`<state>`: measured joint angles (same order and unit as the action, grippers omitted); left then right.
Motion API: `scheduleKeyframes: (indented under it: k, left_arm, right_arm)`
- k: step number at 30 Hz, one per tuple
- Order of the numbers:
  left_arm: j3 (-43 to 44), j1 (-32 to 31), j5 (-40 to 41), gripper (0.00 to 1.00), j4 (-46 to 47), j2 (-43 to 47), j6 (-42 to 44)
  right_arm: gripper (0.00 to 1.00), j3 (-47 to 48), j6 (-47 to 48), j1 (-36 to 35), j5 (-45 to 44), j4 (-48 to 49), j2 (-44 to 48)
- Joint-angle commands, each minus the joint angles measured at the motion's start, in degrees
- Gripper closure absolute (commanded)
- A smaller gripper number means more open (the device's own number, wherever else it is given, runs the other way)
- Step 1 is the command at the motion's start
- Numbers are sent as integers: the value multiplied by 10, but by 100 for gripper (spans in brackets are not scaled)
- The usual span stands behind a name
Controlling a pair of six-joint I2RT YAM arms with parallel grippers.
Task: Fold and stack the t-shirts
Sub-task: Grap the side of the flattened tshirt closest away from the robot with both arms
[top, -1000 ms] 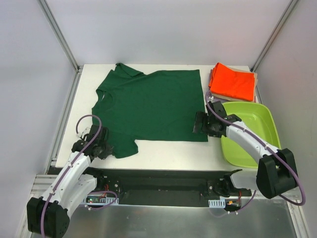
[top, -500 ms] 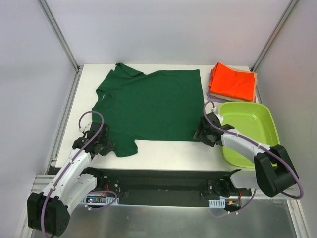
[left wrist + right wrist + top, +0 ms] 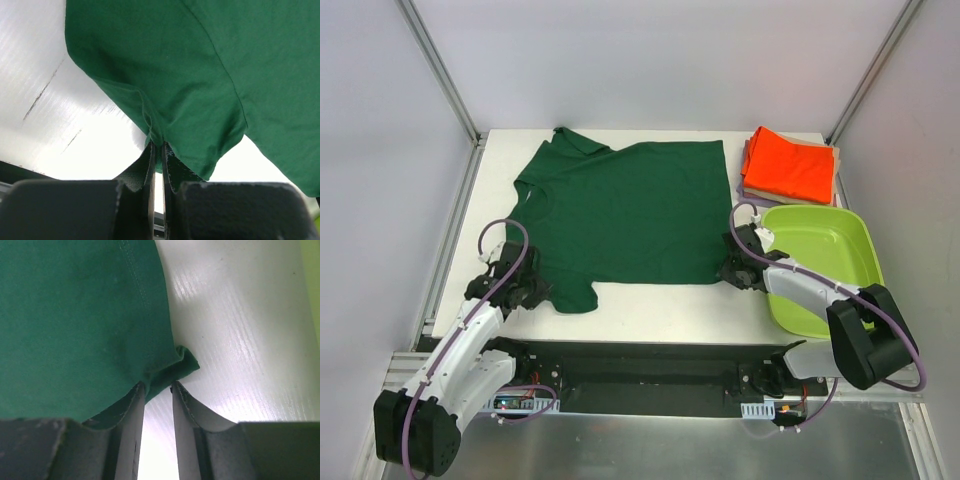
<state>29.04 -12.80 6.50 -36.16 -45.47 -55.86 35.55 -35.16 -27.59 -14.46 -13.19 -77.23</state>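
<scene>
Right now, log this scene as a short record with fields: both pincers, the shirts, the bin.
left pincer: shut on the near left sleeve of the large dark green cloth shirt
right pincer: closing on that shirt's near right hem corner, cloth bunched at the tips
green shirt state: spread flat on the white table, not yet folded
folded pile: bright orange folded shirt on top, far right corner
lime-green plastic bin: right side, just nearer than the pile

Dark green shirt [image 3: 75, 315] corner bunched between 2 fingertips of right gripper [image 3: 158, 386], table [image 3: 240, 330] beneath
</scene>
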Motion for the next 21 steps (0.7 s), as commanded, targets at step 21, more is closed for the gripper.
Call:
scheduleKeyframes:
  k: [21]
  left_arm:
    - [143,-3,7,100,57,-64,71]
  right_arm:
    - [99,103,78,0,9,-120,-6]
